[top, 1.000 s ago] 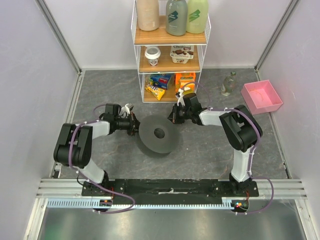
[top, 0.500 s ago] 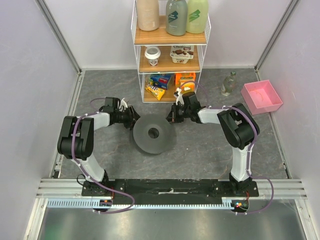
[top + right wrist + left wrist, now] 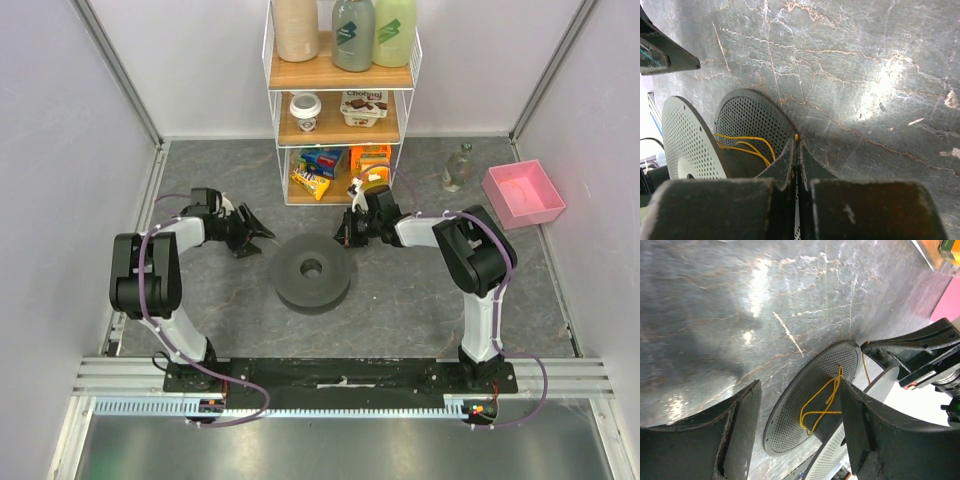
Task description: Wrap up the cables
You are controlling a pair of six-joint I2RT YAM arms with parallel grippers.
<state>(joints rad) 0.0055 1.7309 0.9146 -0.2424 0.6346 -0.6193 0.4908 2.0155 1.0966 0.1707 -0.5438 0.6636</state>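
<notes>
A dark grey perforated spool (image 3: 312, 270) lies flat on the mat between my two grippers. The thin yellow cable (image 3: 822, 402) runs in loose crossed loops round its hub, seen between the flanges; the cable (image 3: 745, 146) shows there in the right wrist view too. My left gripper (image 3: 255, 231) is open just left of the spool, its fingers (image 3: 740, 430) spread wide and holding nothing. At the spool's back right rim, my right gripper (image 3: 346, 228) is shut, with the yellow cable end pinched at its fingertips (image 3: 797, 137).
A white wire shelf (image 3: 342, 100) with bottles, yoghurt pots and snack packs stands at the back centre. At the back right sit a pink bin (image 3: 523, 193) and a small clear bottle (image 3: 457, 167). Grey walls close both sides.
My left gripper has opened and drawn back to the left, away from the spool's rim. The spool has settled flat. The right gripper has stayed shut in place.
</notes>
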